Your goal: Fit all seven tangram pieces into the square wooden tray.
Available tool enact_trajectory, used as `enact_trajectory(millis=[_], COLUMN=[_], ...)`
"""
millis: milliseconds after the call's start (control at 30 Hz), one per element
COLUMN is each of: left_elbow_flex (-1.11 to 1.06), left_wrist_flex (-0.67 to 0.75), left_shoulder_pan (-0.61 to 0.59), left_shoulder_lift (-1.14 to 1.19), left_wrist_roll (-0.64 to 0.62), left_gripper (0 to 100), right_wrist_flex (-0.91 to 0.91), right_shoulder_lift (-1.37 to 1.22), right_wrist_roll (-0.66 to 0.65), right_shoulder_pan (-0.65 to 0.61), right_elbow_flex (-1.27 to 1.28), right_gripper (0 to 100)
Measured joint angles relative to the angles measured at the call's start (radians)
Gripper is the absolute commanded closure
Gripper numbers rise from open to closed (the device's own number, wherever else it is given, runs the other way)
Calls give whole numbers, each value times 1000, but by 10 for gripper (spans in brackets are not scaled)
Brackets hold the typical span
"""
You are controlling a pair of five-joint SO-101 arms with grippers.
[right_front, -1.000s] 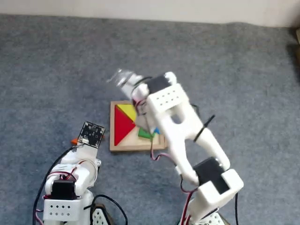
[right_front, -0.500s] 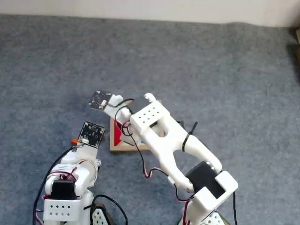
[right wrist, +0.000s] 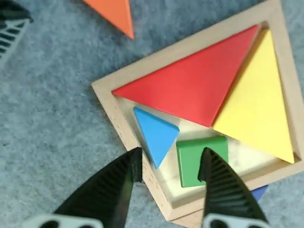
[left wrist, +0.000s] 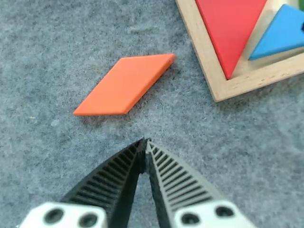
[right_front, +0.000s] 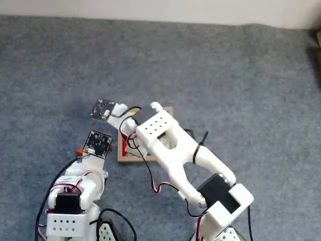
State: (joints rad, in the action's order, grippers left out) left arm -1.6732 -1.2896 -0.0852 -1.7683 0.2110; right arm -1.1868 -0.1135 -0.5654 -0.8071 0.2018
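Over the square wooden tray (right wrist: 190, 48) hangs my right gripper (right wrist: 172, 153), its fingers spread apart with nothing between them; below it, by its own camera, lie the small blue triangle (right wrist: 156, 133) and the green square (right wrist: 199, 159). Four pieces sit inside the tray: the large red triangle (right wrist: 190, 88) and the large yellow triangle (right wrist: 256, 104) lie edge to edge and fill about half of it. The blue triangle and green square lie loosely in the other half, with bare wood around them, so I judge they are not yet seated. The orange parallelogram (left wrist: 124, 85) lies flat on the grey carpet (left wrist: 47, 38), just beside the tray's corner. My left gripper (left wrist: 144, 141) is low over the carpet near it, fingers pressed together on nothing. A dark blue sliver (right wrist: 259, 192) peeks past the tray's rim (possibly another piece, I cannot tell). By my count roughly half is done; at least three pieces remain to go in.
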Motion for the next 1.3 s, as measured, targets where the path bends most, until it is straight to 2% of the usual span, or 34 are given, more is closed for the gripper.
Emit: enact_trajectory(millis=[133,200,467,767,1033,1300], left_elbow_flex=[0,0,0,0,0,0], left_wrist_flex=[0,0,0,0,0,0], left_shoulder_pan=[0,0,0,0,0,0], left_shoulder_lift=[0,0,0,0,0,0], left_wrist_roll=[0,0,0,0,0,0], left_gripper=[975,975,975,975,975,975], right_wrist_flex=[0,0,137,249,282,287], right_shoulder_lift=[0,0,0,0,0,20], right_wrist_roll=[0,0,0,58,68,69], right_shoulder_pan=[35,64,117,241,242,161], right_elbow_flex=[0,0,172,180,206,244], right_gripper=[968,995,993,993,993,993])
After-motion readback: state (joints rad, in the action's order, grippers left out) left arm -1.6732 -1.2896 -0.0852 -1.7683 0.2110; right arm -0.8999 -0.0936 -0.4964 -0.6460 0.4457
